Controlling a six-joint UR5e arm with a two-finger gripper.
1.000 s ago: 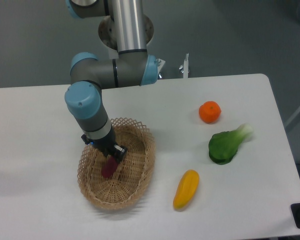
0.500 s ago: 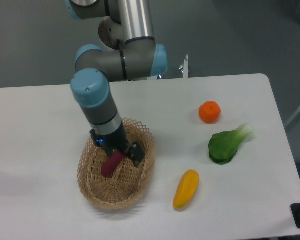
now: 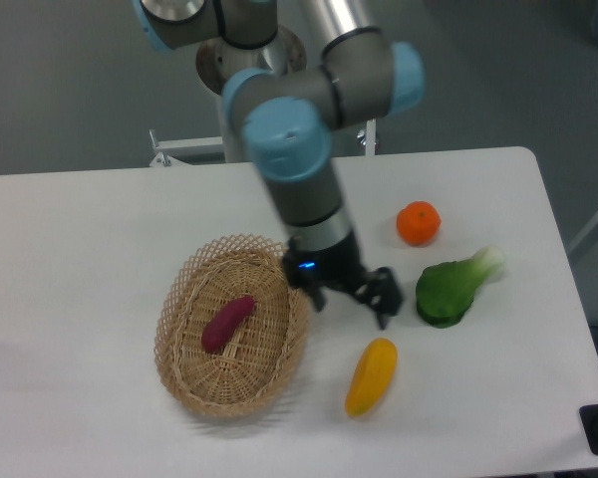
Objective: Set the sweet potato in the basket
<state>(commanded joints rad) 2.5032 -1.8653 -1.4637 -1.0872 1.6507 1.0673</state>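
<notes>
white table [image 3: 100,239] | sweet potato [image 3: 227,324] in basket [image 3: 184,383] | tool [image 3: 351,301] empty, beside yellow fruit [image 3: 371,375]

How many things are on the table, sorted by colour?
Purple: 1, the sweet potato
Tan: 1, the basket
Orange: 1, the round fruit
Green: 1, the leafy vegetable
Yellow: 1, the long fruit
Total: 5
</notes>
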